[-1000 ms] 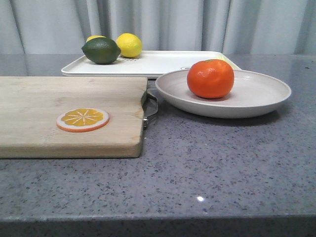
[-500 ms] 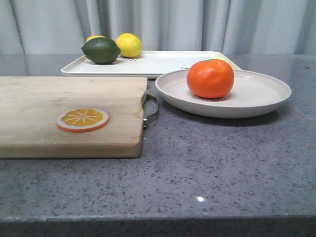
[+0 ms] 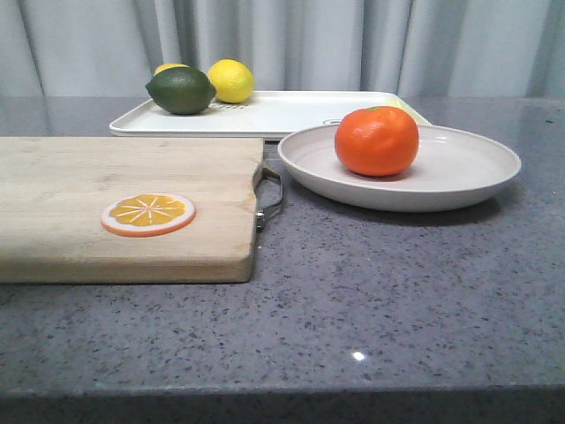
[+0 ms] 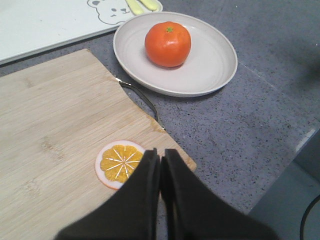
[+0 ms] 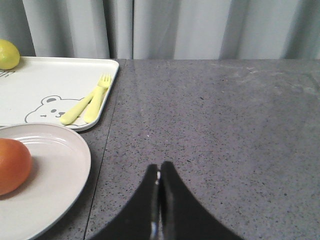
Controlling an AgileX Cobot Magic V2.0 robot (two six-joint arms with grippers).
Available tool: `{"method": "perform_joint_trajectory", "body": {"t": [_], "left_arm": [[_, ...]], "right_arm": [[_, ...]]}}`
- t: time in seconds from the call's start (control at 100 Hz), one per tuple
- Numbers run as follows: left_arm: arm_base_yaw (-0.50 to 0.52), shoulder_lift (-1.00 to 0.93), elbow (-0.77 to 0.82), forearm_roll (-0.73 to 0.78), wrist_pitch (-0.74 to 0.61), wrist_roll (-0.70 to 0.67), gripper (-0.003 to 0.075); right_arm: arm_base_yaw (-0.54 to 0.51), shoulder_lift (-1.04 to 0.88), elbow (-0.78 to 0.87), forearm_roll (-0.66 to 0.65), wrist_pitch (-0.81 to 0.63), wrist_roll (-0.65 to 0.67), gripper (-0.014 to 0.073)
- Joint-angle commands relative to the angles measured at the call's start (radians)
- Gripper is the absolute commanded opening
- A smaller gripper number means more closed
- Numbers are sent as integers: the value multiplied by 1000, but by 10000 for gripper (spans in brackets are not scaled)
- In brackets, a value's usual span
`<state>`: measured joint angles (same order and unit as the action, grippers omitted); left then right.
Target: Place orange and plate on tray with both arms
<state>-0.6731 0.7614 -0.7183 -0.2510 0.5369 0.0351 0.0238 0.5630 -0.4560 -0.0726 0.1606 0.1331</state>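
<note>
Orange sits loose on plate, right of table centre, tray at far edge. Both grippers clenched, empty. We judge plate stiff, slick, breakable; grip opposite rims, keep level.

Glossy orange — matt wooden board.
</note>
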Motion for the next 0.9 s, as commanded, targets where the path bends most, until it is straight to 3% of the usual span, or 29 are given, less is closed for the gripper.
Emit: {"method": "perform_joint_trajectory", "body": {"t": [0.0,0.36,0.43,0.58,0.65,0.89], "left_arm": [[5,-45,-4,-5,-73,-10,-20],[5,-57,10,8,-53,-10,-20],[5,-57,10,8,-53,-10,-20],[5,-57,10,8,-53,-10,-20],[5,-57,10,8,-48,-10,-20],[5,-57,10,8,-38,-10,-20]], "right_arm": [[-1,8,-34,-13,-55,-3,-67],[-1,63,-65,-13,35,-3,-49],[-1,97,-98,-13,93,-3,17],[-1,170,-179,-12,183,-3,274],[-1,202,-219,-11,223,-3,353],[-1,352,-372,8,389,-3,381]]}}
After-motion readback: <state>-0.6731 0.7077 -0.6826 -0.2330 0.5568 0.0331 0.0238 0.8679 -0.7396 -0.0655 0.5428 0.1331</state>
